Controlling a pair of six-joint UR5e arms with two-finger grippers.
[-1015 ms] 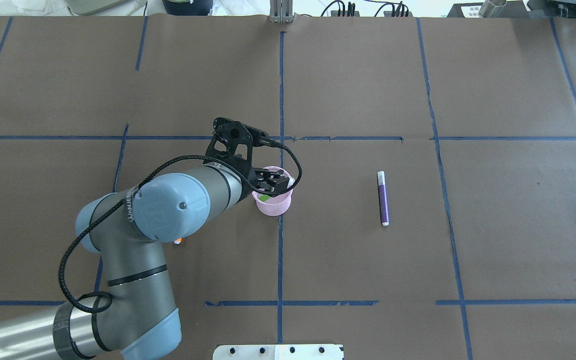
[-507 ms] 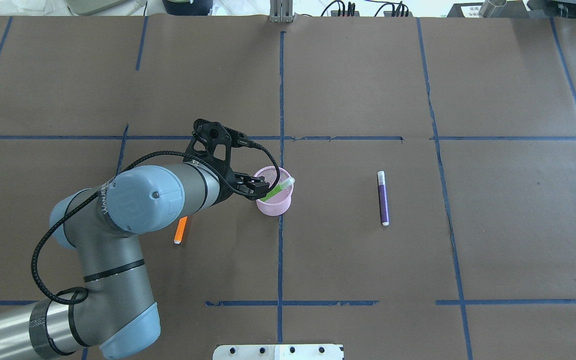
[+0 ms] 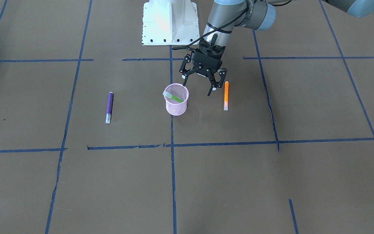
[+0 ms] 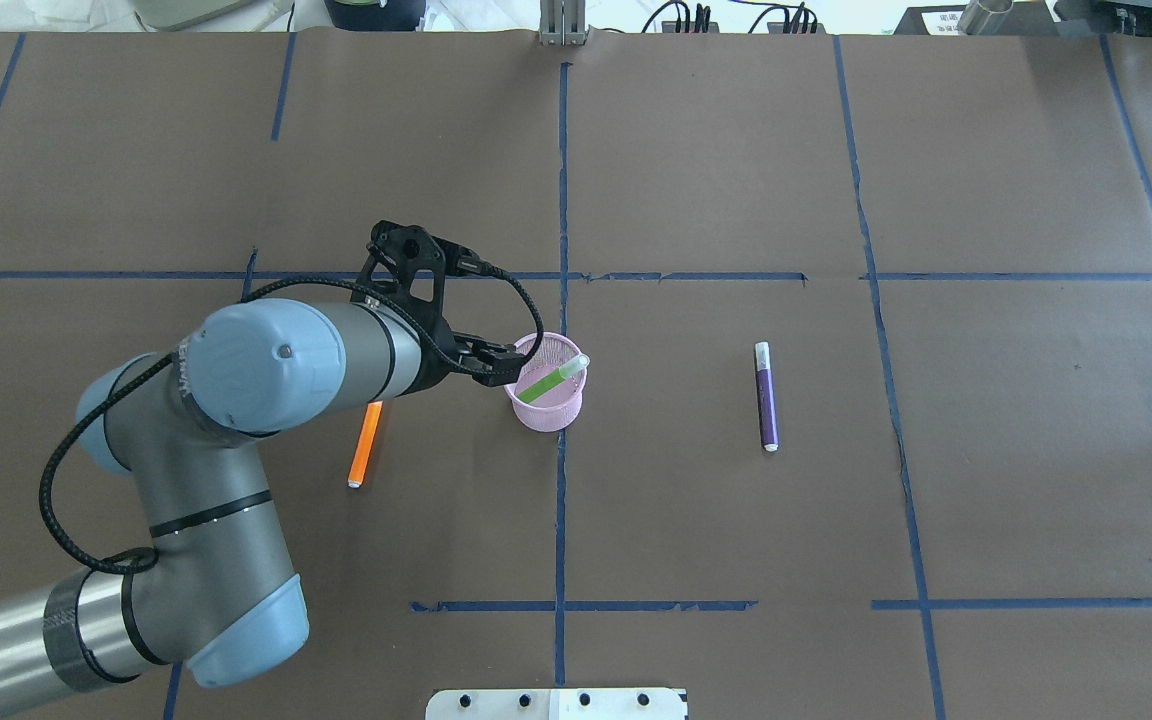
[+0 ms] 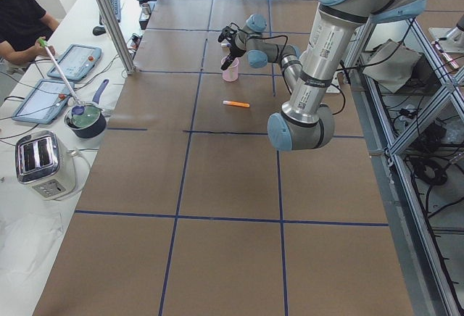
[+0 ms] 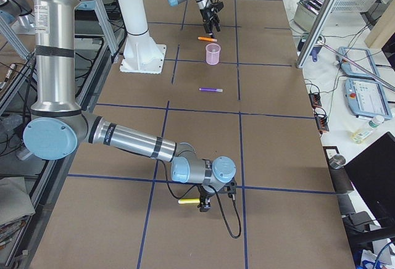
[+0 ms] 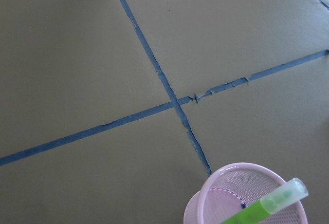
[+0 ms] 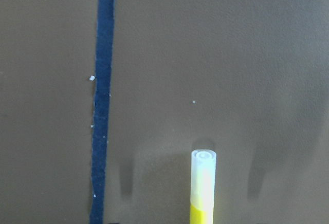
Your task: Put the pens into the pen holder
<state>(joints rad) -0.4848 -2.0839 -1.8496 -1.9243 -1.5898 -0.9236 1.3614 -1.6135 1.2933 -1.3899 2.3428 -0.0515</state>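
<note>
Green stowed; purple and orange outstanding.
Left: purple pen (image 3: 109,106) lying flat. Centre: pen holder (image 3: 176,104) containing green pen (image 3: 173,97). Right: left gripper (image 3: 197,85) spread wide, empty, beside orange pen (image 3: 226,95). Likely light, rigid, slick; recommend mid-barrel pinch. Right gripper (image 6: 203,205): cannot tell.

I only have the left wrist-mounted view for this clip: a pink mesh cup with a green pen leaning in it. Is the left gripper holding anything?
Observer: No. The front-facing view shows the left gripper open and empty, beside the pen holder and clear of the green pen.
Operator: Any pens outside the holder?
Observer: An orange pen lies flat on the table, on the robot's left of the holder, right by the gripper.
Operator: Anything on the other side?
Observer: A purple pen lies flat there, farther from the holder than the orange one.
</note>
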